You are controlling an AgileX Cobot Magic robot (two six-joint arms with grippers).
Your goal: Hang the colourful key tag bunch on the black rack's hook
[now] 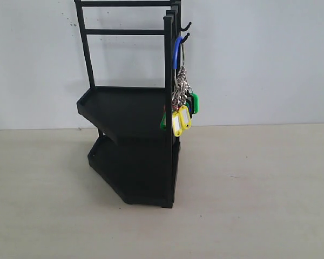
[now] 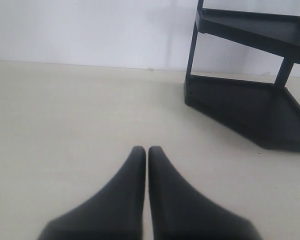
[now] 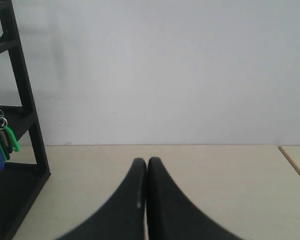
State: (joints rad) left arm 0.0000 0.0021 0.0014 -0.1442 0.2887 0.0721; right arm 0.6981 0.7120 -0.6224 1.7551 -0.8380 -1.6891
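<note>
No readable text, label or number anywhere.

The black rack (image 1: 127,113) runs past the top edge of the exterior view, so its upper ends go unseen. Its right near post (image 1: 168,108) covers part of the colourful key tag bunch (image 1: 182,110); only a sliver of a green tag (image 1: 163,123) peeks out left of it. The chain links (image 1: 181,86) are too small to tell apart, and so is the spot where the ring (image 1: 176,51) meets the hook (image 1: 186,36). The left wrist view crops the rack to its lower trays; the right wrist view's edge slices through the bunch. The rear of the left end effector (image 2: 146,150) and of the right end effector (image 3: 146,161) is blurred and cut off.
</note>
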